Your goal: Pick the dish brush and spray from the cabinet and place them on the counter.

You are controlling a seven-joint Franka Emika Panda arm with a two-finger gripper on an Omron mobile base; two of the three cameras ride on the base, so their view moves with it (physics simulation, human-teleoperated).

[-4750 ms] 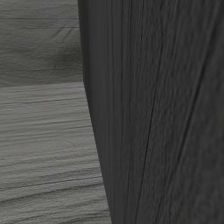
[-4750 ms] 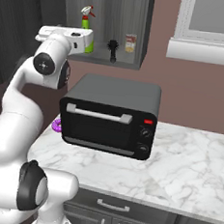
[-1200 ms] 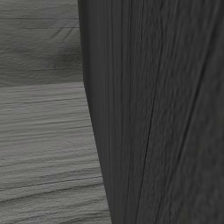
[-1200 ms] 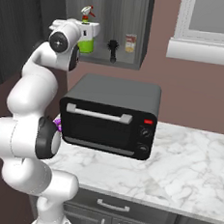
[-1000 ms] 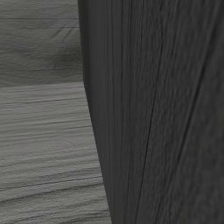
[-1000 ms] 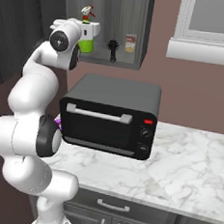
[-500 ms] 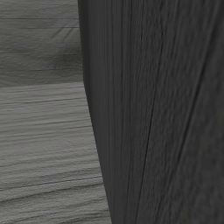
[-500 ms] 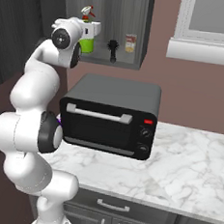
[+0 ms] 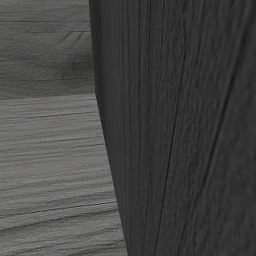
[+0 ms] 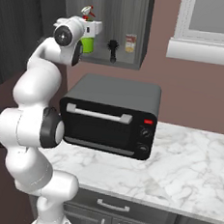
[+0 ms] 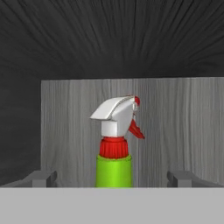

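The spray [image 11: 114, 144], a green bottle with a red collar and a white trigger head, stands upright in the open wall cabinet [image 10: 139, 29]. In the hand view it sits centred between my two fingertips [image 11: 41, 178], which stand wide apart on either side of it and do not touch it. From the right base view my gripper [image 10: 94, 31] is up at the cabinet mouth, right in front of the spray [image 10: 86, 42], and open. The dish brush [image 10: 112, 50], dark and upright, stands on the same shelf to the spray's right.
A small carton [image 10: 130, 43] stands right of the brush. Below the cabinet a black toaster oven [image 10: 111, 116] sits on the marble counter [image 10: 191, 165], which has bare room to its right. A dark wood panel [image 9: 180, 125] stands close in the left base view.
Over the last seconds the arm has straightened upward and the hand has crept closer to the spray. The jaws have stayed wide; nothing in the cabinet has moved.
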